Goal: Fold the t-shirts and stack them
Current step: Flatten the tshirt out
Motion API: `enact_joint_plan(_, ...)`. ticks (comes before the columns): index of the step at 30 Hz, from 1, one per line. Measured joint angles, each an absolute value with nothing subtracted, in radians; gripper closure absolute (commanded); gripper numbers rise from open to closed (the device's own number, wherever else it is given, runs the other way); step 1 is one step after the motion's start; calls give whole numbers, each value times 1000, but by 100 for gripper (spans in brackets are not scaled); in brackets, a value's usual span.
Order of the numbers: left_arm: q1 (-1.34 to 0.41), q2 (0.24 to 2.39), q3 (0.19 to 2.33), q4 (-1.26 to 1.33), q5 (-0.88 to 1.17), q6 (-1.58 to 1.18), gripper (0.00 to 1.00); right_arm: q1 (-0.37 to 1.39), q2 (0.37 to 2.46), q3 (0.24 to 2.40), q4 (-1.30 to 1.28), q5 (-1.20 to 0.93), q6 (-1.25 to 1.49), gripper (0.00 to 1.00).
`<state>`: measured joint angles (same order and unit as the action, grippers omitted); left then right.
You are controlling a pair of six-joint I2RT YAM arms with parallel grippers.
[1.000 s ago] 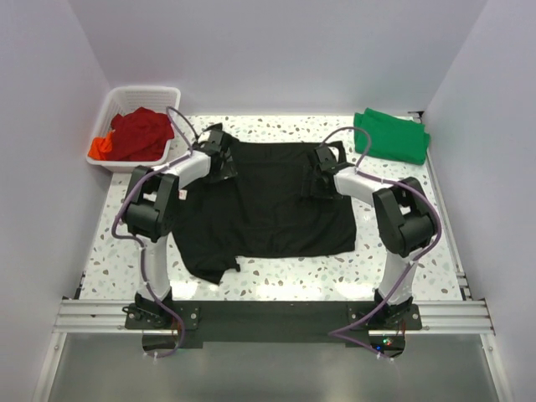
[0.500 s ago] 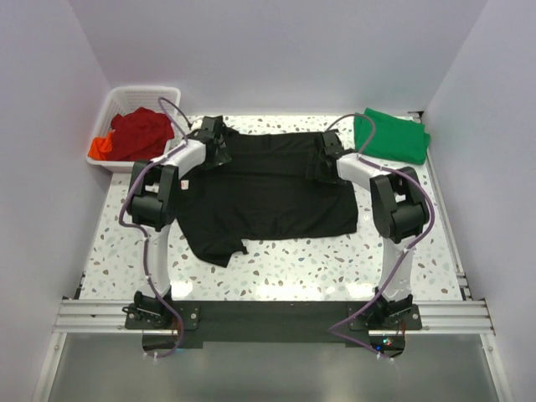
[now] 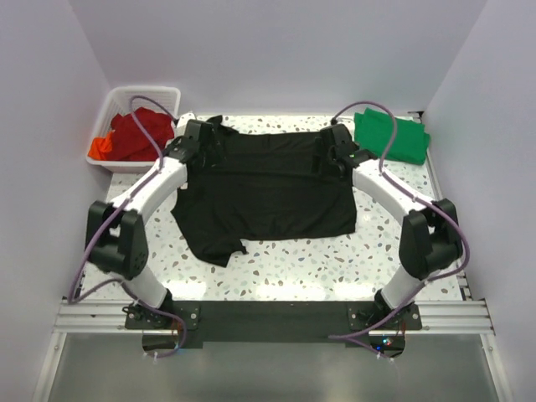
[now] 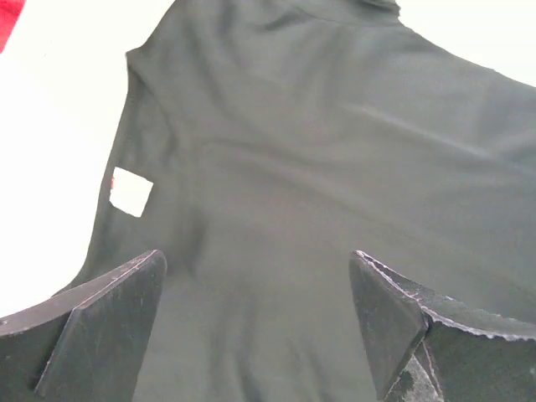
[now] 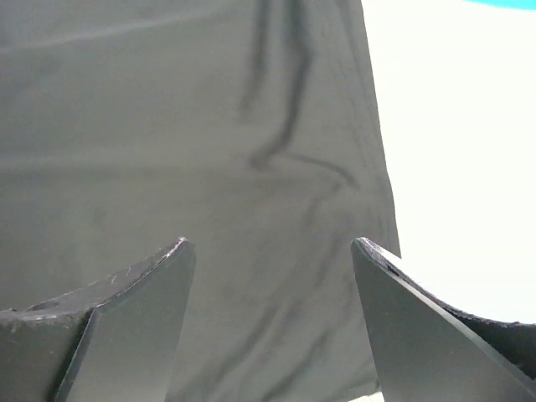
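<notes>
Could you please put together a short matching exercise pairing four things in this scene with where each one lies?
Things:
1. black t-shirt
2. green t-shirt
3. dark red t-shirt
4. orange t-shirt

Places:
A. inside the white basket, filling most of it
B. spread flat across the middle of the table
C. folded at the far right corner of the table
D. hanging over the basket's near left edge

Pairs: 1-B, 2-C, 3-A, 4-D

white arm links, black joints, purple cables, dark tool fingers [image 4: 100, 327].
</notes>
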<state>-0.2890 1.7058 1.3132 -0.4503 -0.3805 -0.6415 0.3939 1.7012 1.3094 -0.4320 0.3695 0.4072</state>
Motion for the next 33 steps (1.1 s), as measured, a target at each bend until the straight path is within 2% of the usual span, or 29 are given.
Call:
enact_joint_plan(4, -397, 1493, 1182, -445, -382, -667, 11, 498, 1598, 1258, -440, 394, 421, 22)
enact_joint_plan(11, -523, 1212, 828, -524, -353, -775, 24, 634, 1514, 1015, -458, 389, 473, 23)
enact_joint_plan(14, -560, 1126, 746, -572, -353, -825, 37, 646, 1464, 928, -466, 377, 491, 23)
enact_joint_plan(15, -571, 1106, 734, -580, -353, -836, 45, 649, 1449, 913, -467, 375, 496, 23)
enact_joint_plan(18, -615, 1061, 710, -596, -353, -881, 56, 656, 1401, 874, -459, 373, 509, 23)
enact_joint_plan(33, -938, 1138, 662, -678, -372, -1110, 56, 668, 1373, 826, -424, 364, 532, 24)
